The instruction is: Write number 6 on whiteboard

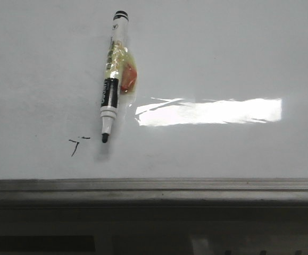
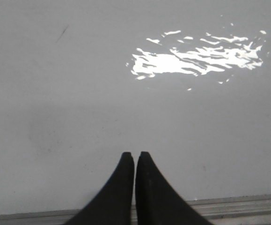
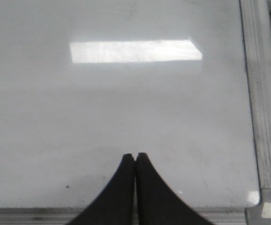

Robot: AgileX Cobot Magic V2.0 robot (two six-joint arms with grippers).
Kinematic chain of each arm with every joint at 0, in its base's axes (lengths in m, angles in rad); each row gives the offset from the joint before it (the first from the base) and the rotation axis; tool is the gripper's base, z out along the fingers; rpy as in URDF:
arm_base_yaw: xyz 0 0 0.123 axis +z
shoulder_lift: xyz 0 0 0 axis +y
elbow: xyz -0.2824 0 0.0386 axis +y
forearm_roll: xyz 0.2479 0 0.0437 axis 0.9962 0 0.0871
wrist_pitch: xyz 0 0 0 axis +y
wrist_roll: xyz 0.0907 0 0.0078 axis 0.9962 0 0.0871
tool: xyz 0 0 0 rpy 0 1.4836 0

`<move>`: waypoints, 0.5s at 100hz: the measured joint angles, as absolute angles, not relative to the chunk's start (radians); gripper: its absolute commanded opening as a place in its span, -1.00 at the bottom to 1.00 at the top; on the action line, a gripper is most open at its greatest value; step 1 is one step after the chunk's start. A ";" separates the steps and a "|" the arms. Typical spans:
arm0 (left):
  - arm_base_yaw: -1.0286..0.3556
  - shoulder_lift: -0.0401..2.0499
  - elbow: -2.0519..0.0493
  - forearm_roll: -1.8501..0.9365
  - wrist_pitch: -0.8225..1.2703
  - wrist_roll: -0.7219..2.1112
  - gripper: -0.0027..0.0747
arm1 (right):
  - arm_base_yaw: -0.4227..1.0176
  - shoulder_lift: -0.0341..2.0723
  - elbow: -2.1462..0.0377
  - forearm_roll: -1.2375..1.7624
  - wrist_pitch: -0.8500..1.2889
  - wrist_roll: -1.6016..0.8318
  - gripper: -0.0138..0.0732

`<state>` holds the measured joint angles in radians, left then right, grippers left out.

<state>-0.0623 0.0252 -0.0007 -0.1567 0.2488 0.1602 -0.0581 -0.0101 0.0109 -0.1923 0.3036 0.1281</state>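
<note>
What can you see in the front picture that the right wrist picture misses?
Only the front view shows the uncapped marker lying on the board, tape wrapped round its middle, and a small black scribble beside its tip. No 6 is drawn yet. Only the right wrist view shows the right gripper, jaws shut and empty, and a board corner. Both show the whiteboard, its glare and its metal edge.

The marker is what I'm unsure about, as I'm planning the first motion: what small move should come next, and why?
Probably open the left gripper and reach for the marker. It lies uncapped on the whiteboard, held by neither arm; both grippers are shut and empty, and only a small scribble, no 6, is drawn. The marker lies toward the left side.
</note>
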 measured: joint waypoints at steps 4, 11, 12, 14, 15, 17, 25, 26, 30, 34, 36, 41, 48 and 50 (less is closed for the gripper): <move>-0.062 0.025 -0.001 -0.190 0.238 0.160 -0.98 | -0.058 -0.010 0.011 -0.192 0.274 0.128 -0.78; -0.062 0.025 -0.001 -0.314 0.214 0.160 -0.98 | -0.058 -0.010 0.011 -0.170 0.179 0.128 -0.78; -0.062 0.025 -0.001 -0.350 0.208 0.160 -0.98 | -0.058 -0.010 0.011 -0.158 0.168 0.128 -0.78; -0.062 0.025 -0.001 -0.387 0.200 0.160 -0.98 | -0.058 -0.010 0.011 -0.137 0.133 0.128 -0.78; -0.062 0.025 -0.001 -0.426 0.198 0.160 -0.98 | -0.058 -0.010 0.011 -0.128 0.109 0.128 -0.78; -0.062 0.025 -0.001 -0.486 0.190 0.160 -0.98 | -0.058 -0.010 0.011 -0.098 0.086 0.128 -0.78; -0.062 0.025 -0.001 -0.704 0.155 0.159 -0.98 | -0.058 -0.010 0.011 0.043 -0.046 0.128 -0.78; -0.062 0.025 -0.001 -0.740 0.148 0.159 -0.98 | -0.058 -0.010 0.011 0.071 -0.056 0.128 -0.78; -0.062 0.025 -0.001 -0.823 0.134 0.159 -0.98 | -0.058 -0.010 0.011 0.152 -0.106 0.128 -0.78; -0.062 0.025 -0.001 -0.910 0.120 0.157 -0.98 | -0.058 -0.010 0.011 0.211 -0.143 0.128 -0.78; -0.062 0.025 -0.001 -0.949 0.115 0.158 -0.98 | -0.058 -0.010 0.011 0.243 -0.156 0.128 -0.78; -0.062 0.025 -0.001 -1.036 0.107 0.158 -0.98 | -0.058 -0.012 0.011 0.306 -0.174 0.129 -0.78; -0.062 0.025 -0.001 -1.138 0.100 0.158 -0.98 | -0.058 -0.012 0.011 0.372 -0.176 0.129 -0.78; -0.062 0.025 0.000 -1.157 0.099 0.158 -0.98 | -0.058 -0.012 0.011 0.384 -0.176 0.129 -0.78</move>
